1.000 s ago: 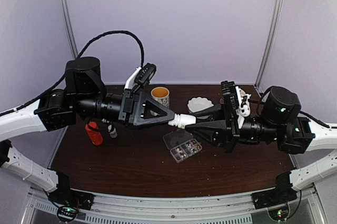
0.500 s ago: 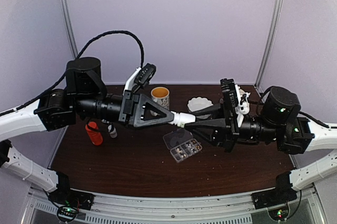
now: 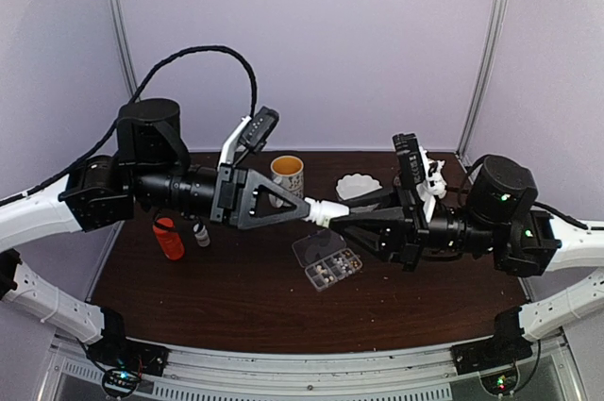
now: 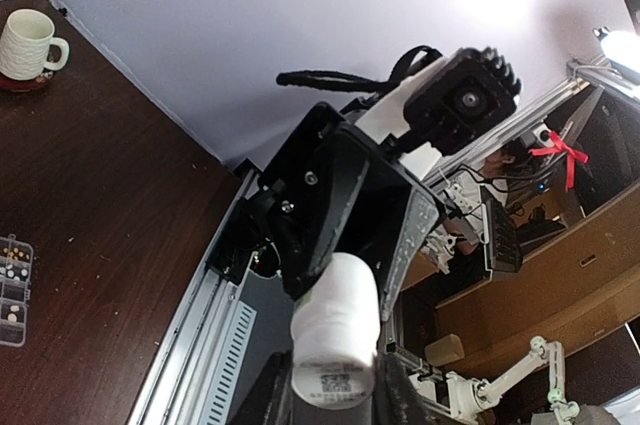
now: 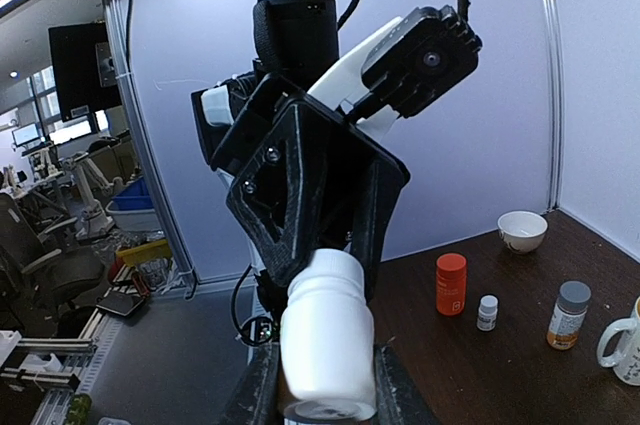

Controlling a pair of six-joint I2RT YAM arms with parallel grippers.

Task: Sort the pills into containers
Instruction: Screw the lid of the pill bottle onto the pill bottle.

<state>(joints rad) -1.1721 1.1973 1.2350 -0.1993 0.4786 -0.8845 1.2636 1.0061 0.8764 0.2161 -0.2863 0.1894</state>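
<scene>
A white bottle [image 3: 327,213] hangs in mid-air above the table, held end to end between my two arms. My left gripper [image 3: 311,211] is shut on its left end, and in the left wrist view its fingers [image 4: 270,400] press both sides of the bottle [image 4: 335,325]. My right gripper [image 3: 342,220] is shut on the other end, with the bottle [image 5: 325,335] between its jaws. Below them lies the clear pill box [image 3: 327,262] with its containers, lid open. Pale pills [image 3: 326,273] lie in some compartments.
At the table's left stand an orange bottle [image 3: 169,239] and a small white bottle [image 3: 201,234]. A mug [image 3: 287,173] and a white bowl [image 3: 359,186] sit at the back. The right wrist view also shows a grey-capped bottle [image 5: 569,314].
My left gripper's jaws have closed in on the white bottle. The right gripper has kept its hold, and both arms have stayed nearly in place.
</scene>
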